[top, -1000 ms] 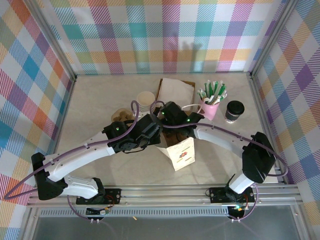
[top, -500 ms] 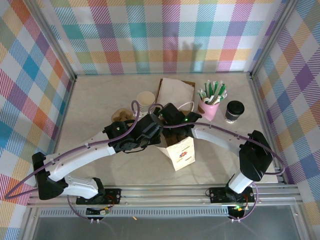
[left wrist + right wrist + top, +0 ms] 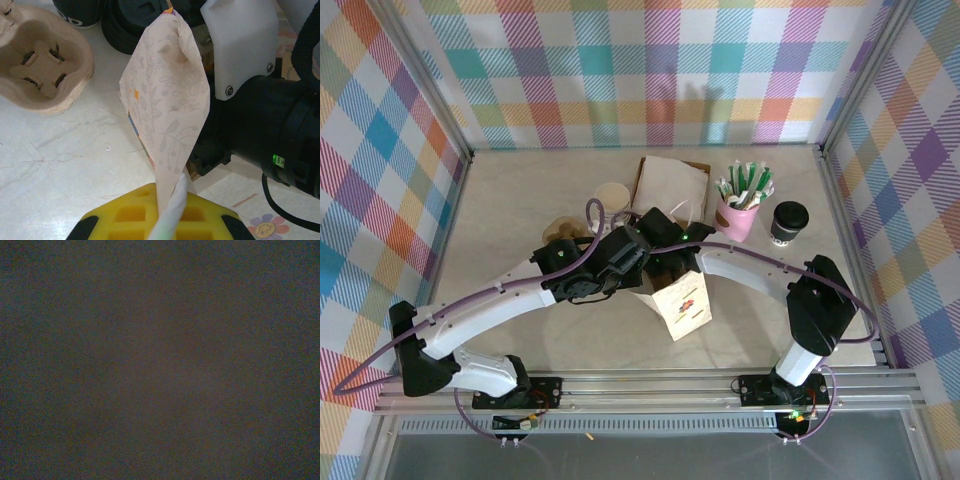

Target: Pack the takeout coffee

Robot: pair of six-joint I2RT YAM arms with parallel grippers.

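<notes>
top view, takeout coffee (image 3: 788, 222): upright, lid on, at the right of the frame, just right of the pink cup (image 3: 740, 212) of sticks; well apart from both arms, untouched.
top view, paper bag (image 3: 682, 300): standing at frame centre, below and left of the coffee.
top view, arms: left arm (image 3: 490, 305) and right arm (image 3: 750, 268) both reach to the bag's upper edge, wrists close together.
left wrist view, left pincer (image 3: 167, 212): clenched on the bag's thin top edge, paper pinched between the yellow pads at bottom centre.
left wrist view, surroundings: cup carrier (image 3: 45, 60) at upper left on the table (image 3: 75, 150); black body of the right arm at right, just beside the bag wall.
right wrist view: too dark to read.
right pincer: cannot tell whether released or clenched; my guess is that it sits at or inside the bag mouth.
step in hand (judged): opening and holding the bag; coffee not yet packed.
next move calls for: bag mouth held wide and steady by the left pincer; right arm freed, carried to the far right, grasping the coffee by its wall and keeping it upright, then lowering it into the mouth.
</notes>
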